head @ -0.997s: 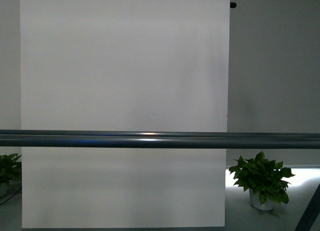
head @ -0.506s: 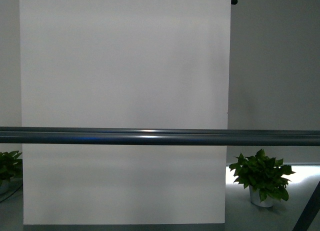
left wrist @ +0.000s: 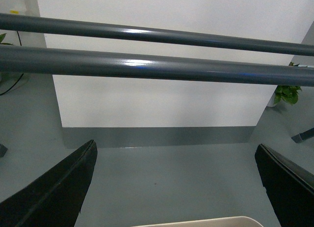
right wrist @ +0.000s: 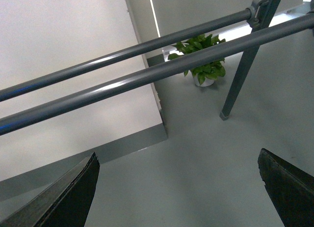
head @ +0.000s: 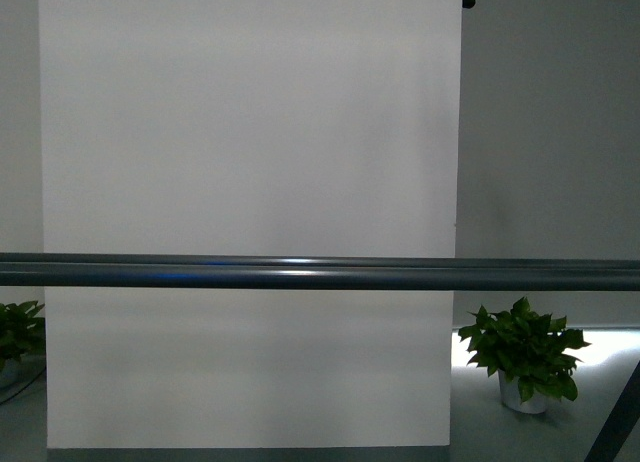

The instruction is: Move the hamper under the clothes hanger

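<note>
**Reaching low for a hamper barely in view**

Showing only a cream rim at the left wrist view's edge, the hamper [left wrist: 196, 221] sits just below the left gripper [left wrist: 174, 187], jaws spread wide. The right gripper [right wrist: 176, 197] gapes too, over bare floor. The hamper looks light, stiff, smooth: grip the rolled rim. Beyond runs the clothes hanger [head: 320, 274] crossbar.

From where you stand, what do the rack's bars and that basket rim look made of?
The bars look like painted or coated metal: dark grey, smooth, with narrow glossy highlights. The basket rim looks like matte cream plastic, though only a sliver shows.
</note>
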Robot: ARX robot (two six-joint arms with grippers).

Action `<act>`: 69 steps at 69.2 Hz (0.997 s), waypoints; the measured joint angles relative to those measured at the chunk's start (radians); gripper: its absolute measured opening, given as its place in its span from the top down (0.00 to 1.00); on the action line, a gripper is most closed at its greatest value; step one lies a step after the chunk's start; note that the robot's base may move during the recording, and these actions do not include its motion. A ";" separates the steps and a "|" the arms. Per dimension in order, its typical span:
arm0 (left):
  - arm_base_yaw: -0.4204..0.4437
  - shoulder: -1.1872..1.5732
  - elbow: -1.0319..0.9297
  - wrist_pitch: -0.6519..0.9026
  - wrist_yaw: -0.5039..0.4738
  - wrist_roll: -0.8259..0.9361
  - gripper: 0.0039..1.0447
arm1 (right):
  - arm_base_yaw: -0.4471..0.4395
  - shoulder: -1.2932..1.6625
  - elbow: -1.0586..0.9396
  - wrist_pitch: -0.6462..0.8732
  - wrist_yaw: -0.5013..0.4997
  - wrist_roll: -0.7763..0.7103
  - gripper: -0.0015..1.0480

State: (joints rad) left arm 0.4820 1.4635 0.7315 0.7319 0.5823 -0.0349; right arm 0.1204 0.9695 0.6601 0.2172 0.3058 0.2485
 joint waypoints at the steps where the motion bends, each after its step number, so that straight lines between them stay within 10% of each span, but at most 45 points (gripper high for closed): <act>1: 0.001 0.000 0.000 0.000 0.000 -0.001 0.06 | 0.000 0.000 0.001 -0.002 0.003 -0.002 0.08; 23: 0.013 -0.007 0.000 0.007 0.021 -0.042 0.06 | 0.019 -0.014 0.015 -0.023 0.033 -0.028 0.08; 33: -0.048 -0.110 -0.121 0.006 -0.166 0.004 0.29 | 0.015 -0.016 0.013 -0.015 0.010 -0.042 0.09; 42: -0.122 -0.222 -0.256 0.035 -0.229 0.015 0.49 | -0.020 -0.076 -0.082 0.113 -0.201 -0.174 0.28; 69: -0.269 -0.450 -0.502 0.045 -0.376 0.021 0.97 | -0.116 -0.236 -0.359 0.208 -0.299 -0.241 0.82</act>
State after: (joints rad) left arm 0.2134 1.0134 0.2298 0.7773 0.2066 -0.0135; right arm 0.0040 0.7334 0.3008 0.4248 0.0067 0.0071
